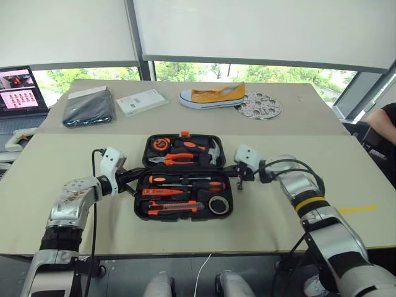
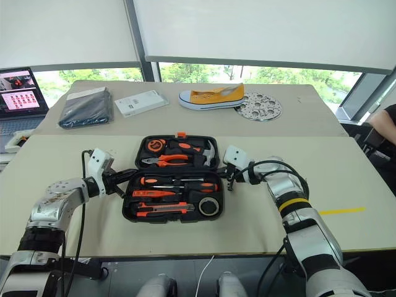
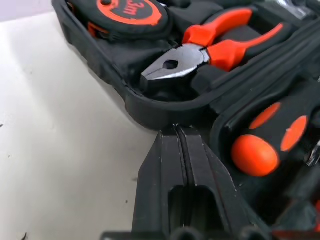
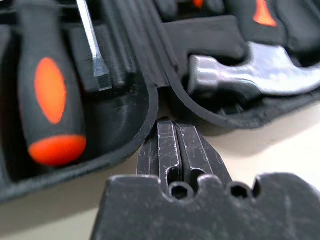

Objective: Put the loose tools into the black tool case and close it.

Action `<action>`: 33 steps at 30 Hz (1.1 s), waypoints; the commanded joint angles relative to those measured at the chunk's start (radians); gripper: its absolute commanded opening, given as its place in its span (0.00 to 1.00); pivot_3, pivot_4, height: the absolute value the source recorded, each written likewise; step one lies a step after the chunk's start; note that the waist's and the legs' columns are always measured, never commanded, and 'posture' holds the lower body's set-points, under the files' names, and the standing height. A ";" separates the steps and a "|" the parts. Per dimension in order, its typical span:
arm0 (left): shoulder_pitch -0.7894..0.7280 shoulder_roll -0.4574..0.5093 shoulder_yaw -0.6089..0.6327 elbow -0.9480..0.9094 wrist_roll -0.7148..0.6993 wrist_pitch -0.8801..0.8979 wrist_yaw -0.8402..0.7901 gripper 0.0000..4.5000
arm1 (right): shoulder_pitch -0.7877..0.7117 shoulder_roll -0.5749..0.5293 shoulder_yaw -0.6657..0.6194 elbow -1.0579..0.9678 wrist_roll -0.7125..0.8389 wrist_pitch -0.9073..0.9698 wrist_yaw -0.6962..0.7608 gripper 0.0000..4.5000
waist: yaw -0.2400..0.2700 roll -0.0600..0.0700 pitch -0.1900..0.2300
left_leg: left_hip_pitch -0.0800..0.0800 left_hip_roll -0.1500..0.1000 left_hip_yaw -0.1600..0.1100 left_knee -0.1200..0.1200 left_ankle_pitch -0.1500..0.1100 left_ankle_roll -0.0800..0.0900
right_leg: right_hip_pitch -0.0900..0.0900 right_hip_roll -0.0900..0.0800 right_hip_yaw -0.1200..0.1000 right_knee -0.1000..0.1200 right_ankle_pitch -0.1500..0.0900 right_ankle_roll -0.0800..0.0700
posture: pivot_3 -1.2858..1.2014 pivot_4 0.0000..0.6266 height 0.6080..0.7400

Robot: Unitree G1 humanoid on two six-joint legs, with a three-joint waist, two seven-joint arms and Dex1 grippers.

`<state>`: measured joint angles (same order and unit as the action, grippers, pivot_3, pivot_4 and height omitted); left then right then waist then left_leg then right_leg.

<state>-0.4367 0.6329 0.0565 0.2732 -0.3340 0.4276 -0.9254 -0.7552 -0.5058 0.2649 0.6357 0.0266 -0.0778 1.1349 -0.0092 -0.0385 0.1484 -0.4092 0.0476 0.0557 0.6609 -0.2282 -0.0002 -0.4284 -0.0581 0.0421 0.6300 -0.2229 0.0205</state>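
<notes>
Your left gripper (image 1: 128, 179) sits at the left end of the black tool case (image 1: 184, 178), fingers pressed together and gripping nothing, their tips at the hinge seam where the two halves meet. In the left wrist view the seam lies straight ahead of the closed fingertips (image 3: 176, 150), with the pliers (image 3: 210, 50) in the far half to one side and a screwdriver handle (image 3: 265, 142) in the near half to the other.

The case lies open and flat between your two grippers, its long axis running from one to the other. The loose tools already look seated in the near half: screwdrivers (image 1: 185, 182), utility knife (image 1: 172, 207) and tape roll (image 1: 217, 205).

Your right gripper (image 1: 238, 173) mirrors the left at the right end, also fully closed and empty, tips just short of the same seam. The right wrist view shows the hammer head (image 4: 250, 75) beyond the fingertips (image 4: 175, 145) on one side and a screwdriver blade (image 4: 92, 45) on the other.

Both arms look equally near. Closing likely means folding one half over about the seam joining the two sets of fingertips.
</notes>
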 commanded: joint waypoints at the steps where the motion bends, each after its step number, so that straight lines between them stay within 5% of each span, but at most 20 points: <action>1: 0.019 -0.012 -0.040 -0.121 -0.035 0.026 -0.066 0.02 | 0.087 -0.035 -0.033 -0.223 0.066 0.063 0.049 0.00 | 0.002 0.000 0.000 | 0.000 0.000 0.000 0.000 0.000 0.000 | 0.000 0.000 0.000 0.000 0.000 0.000 | 0.52 0.24 1.00; 15: 0.089 0.014 0.029 -0.137 -0.036 0.081 -0.020 0.02 | 0.201 -0.105 -0.125 -0.296 0.071 0.088 -0.019 0.00 | -0.004 0.000 0.000 | 0.006 0.000 0.000 0.001 0.000 -0.001 | 0.003 0.000 0.001 0.000 -0.001 0.001 | 0.52 0.24 1.00; 18: 0.056 0.047 0.101 -0.077 -0.062 0.082 -0.017 0.07 | 0.230 -0.145 -0.176 -0.371 0.166 0.232 0.040 0.00 | -0.004 0.000 0.000 | 0.005 0.000 0.000 0.001 0.000 -0.001 | 0.003 0.001 0.001 0.000 0.000 0.001 | 0.52 0.24 1.00; 23: 0.021 0.173 0.122 -0.126 -0.124 0.378 -0.018 0.42 | 0.283 -0.255 -0.236 -0.536 0.284 0.502 0.076 0.33 | -0.003 0.000 0.000 | 0.004 0.000 -0.001 0.001 0.000 -0.001 | 0.003 0.000 0.001 -0.001 -0.001 0.001 | 0.52 0.24 1.00; 30: -0.155 0.193 0.094 -0.126 -0.226 0.658 -0.014 0.99 | 0.088 -0.224 -0.229 -0.678 0.312 1.127 -0.186 0.87 | -0.007 -0.001 0.001 | 0.005 0.000 -0.001 0.002 0.001 -0.002 | 0.002 0.001 0.001 0.001 -0.001 0.001 | 0.52 0.24 1.00; 33: -0.248 0.150 0.057 -0.055 -0.193 0.731 0.060 1.00 | -0.034 -0.159 -0.208 -0.601 0.302 1.299 -0.269 0.99 | -0.009 -0.001 0.001 | 0.006 0.000 -0.002 0.002 0.002 -0.002 | 0.002 0.003 0.001 0.002 -0.001 0.000 | 0.52 0.24 1.00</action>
<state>-0.6516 0.7954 0.1265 0.1933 -0.5401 1.1271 -0.9078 -0.7453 -0.6753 0.0638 0.0183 0.3189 1.1288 0.9092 -0.0187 -0.0394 0.1490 -0.4033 0.0479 0.0535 0.6631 -0.2262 -0.0014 -0.4258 -0.0552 0.0435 0.6325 -0.2237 0.0202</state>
